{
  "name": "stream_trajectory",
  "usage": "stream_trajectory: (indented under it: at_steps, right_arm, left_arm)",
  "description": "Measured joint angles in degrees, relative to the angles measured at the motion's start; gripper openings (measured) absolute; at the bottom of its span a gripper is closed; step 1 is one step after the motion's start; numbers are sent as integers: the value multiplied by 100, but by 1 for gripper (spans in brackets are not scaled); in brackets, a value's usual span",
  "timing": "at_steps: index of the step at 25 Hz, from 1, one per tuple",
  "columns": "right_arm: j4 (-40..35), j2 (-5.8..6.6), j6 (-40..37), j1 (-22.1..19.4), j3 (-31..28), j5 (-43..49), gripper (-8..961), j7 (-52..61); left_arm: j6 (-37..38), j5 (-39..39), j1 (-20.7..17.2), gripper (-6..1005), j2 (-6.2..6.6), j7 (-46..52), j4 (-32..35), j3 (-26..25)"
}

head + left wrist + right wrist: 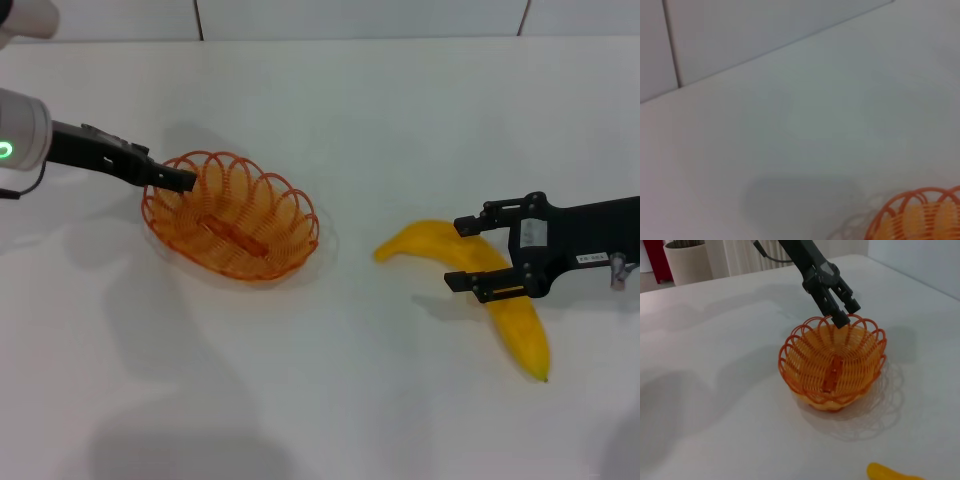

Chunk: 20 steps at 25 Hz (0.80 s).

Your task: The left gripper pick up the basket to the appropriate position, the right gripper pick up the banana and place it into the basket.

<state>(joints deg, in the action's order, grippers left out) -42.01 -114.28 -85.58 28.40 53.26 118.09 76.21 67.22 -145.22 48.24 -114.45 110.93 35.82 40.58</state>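
Two grippers at work: left gripper (180,180) open at basket (232,215) rim, on table (400,120). Right gripper (465,254), fingers apart, straddles banana (505,300) w/o contact; lower squarely, then close.

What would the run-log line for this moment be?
left pincer: on basket rim | right pincer: open, straddling banana | banana on table

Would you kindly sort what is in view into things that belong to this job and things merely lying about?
Part of the job:
- shallow orange looped-wire basket
- curved yellow banana
- left gripper, open at the basket's rim
- right gripper, jaws open astride the banana

Just lying about:
- pale round bin and dark red object, beyond the white table
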Motion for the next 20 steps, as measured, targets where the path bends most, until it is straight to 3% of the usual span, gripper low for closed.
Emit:
stream_trajectory:
  at_steps: [12,20]
  right_arm:
    - [9,-8,5,8,0,-6,756,0]
    - [9,-6,-9,8,16,-6,756,49]
  left_arm:
    - [-419,-6,6,863,-104,-171,-251,64]
    - [-448,58,-18,774,-168,-314,-251,63]
